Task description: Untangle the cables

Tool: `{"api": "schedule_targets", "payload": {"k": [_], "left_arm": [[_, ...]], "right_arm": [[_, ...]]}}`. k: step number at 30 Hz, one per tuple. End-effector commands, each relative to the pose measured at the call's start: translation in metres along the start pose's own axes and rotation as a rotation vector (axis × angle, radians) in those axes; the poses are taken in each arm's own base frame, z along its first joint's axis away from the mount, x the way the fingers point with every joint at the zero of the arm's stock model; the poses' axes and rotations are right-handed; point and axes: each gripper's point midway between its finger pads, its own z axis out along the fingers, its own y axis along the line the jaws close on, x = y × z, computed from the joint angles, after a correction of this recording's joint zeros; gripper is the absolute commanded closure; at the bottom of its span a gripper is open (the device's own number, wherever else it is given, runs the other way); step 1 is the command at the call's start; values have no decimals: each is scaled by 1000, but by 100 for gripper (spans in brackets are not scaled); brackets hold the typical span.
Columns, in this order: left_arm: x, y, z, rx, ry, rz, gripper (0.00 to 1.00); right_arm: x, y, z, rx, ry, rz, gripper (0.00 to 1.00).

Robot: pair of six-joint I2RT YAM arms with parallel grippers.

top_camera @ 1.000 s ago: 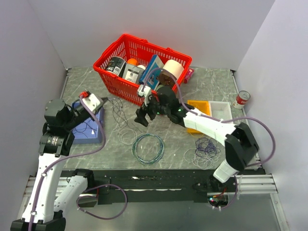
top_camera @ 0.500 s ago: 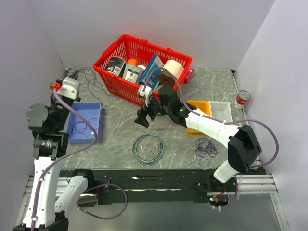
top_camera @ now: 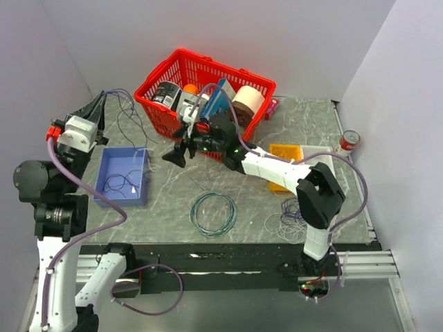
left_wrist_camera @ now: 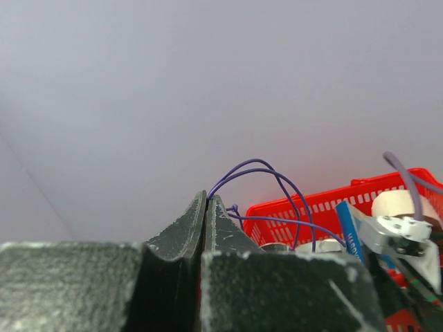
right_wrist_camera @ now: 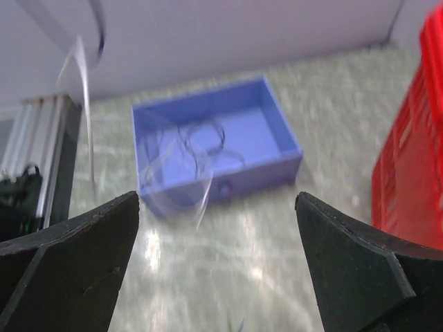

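My left gripper (top_camera: 97, 106) is raised high at the far left, above the blue tray (top_camera: 105, 187). It is shut on thin purple cables (top_camera: 123, 104) that loop beside it and trail down toward the tray. In the left wrist view the fingertips (left_wrist_camera: 206, 198) pinch the purple cable (left_wrist_camera: 257, 166). My right gripper (top_camera: 178, 149) is open and empty, well above the table right of the tray. The right wrist view shows its jaws wide apart (right_wrist_camera: 216, 196), the tray (right_wrist_camera: 156, 117) with dark cables in it, and a blurred pale cable (right_wrist_camera: 86, 104). More cables (top_camera: 294, 218) lie at the near right.
A red basket (top_camera: 154, 84) full of items stands at the back centre. A teal-green ring of cable (top_camera: 213, 212) lies near the front. An orange tray (top_camera: 287, 153) and a white tray (top_camera: 320, 153) sit at the right, with a can (top_camera: 348, 142) beyond.
My left gripper has swung up and back to the far left, lifting the purple cables off the table. My right gripper has moved left from the middle toward the blue tray.
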Motion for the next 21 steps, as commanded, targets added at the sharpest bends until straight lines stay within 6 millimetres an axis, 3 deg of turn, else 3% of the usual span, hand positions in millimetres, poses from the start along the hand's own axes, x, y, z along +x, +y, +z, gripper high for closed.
{"api": "schedule_targets", "payload": {"k": [1,6,9,10,11,12,18,21], "left_arm": [[-31,2,3,17,-80,-19,99],[-34,0,6,36,-94,8,99],[-26,-6,5,60,-75,-3,99],[-23,-8,5,69,-72,-7,99],[-24,-9,5,75,-75,-14,99],[-23,-12,5,89,-76,-20,99],[-13,-15,8,100,-42,-45,99],[-13,-7,10,64,-38,-24,99]], "right_arm": [[-47,10,16,-101,-133,-58,0],[-38,23,7,-143,-106,-1,0],[-29,11,-9,-27,-41,27,0],[-34,-3,-14,51,-29,-6,0],[-22,-10,-19,97,36,19,0],[-23,-16,-23,125,48,16,0],[-47,-36,-49,179,7,89,0],[-70,-36,-55,234,-19,51,0]]}}
